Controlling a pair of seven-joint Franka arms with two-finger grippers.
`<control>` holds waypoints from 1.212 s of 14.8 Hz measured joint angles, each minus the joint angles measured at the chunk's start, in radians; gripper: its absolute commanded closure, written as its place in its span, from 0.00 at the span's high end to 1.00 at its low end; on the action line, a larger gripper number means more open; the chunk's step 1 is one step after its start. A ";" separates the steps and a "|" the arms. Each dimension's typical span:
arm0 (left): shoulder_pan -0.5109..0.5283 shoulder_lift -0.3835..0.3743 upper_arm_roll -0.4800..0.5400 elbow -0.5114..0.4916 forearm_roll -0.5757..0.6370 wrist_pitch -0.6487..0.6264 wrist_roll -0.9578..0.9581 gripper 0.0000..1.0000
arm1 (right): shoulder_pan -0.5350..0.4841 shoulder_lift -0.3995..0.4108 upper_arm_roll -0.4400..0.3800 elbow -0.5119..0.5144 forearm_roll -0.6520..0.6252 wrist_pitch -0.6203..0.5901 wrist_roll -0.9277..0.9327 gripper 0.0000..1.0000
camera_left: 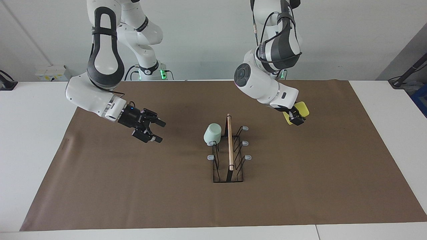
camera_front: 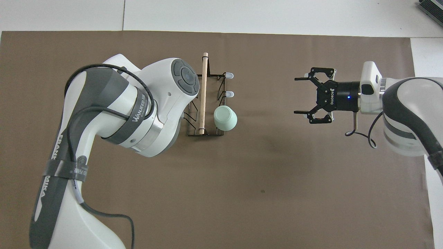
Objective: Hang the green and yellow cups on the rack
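Note:
The black wire rack [camera_left: 229, 146] with a wooden rod on top stands mid-mat; it also shows in the overhead view [camera_front: 203, 93]. The mint green cup [camera_left: 212, 133] hangs on the rack's prong nearest the robots, on the right arm's side, and shows from above [camera_front: 225, 117]. My left gripper [camera_left: 296, 119] is shut on the yellow cup [camera_left: 302, 108] and holds it over the mat beside the rack, toward the left arm's end. The left arm hides both in the overhead view. My right gripper [camera_left: 148, 130] is open and empty over the mat toward the right arm's end, also seen from above [camera_front: 311, 98].
A brown mat [camera_left: 133, 186] covers most of the white table [camera_left: 30, 133]. Several grey-tipped prongs [camera_left: 247, 157] of the rack are bare. Small fixtures sit at the table's corners near the robots.

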 measured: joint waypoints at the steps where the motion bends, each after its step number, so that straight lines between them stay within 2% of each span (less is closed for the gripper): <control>1: -0.004 0.023 -0.002 0.021 -0.017 0.000 0.000 0.00 | -0.007 -0.001 0.000 0.026 -0.083 -0.032 0.051 1.00; 4: -0.041 0.087 -0.004 0.054 -0.045 -0.001 0.000 0.00 | -0.010 -0.024 0.001 0.079 -0.287 -0.103 0.191 1.00; 8: -0.078 0.157 -0.003 0.079 -0.056 -0.015 -0.007 0.00 | -0.006 -0.113 0.008 0.103 -0.523 -0.206 0.436 1.00; 12: -0.078 0.210 -0.001 0.134 -0.068 -0.040 -0.007 0.00 | -0.006 -0.196 0.010 0.105 -0.646 -0.298 0.623 1.00; 18: -0.079 0.284 -0.002 0.208 -0.092 -0.088 -0.007 0.00 | 0.014 -0.202 0.016 0.104 -0.803 -0.323 0.938 1.00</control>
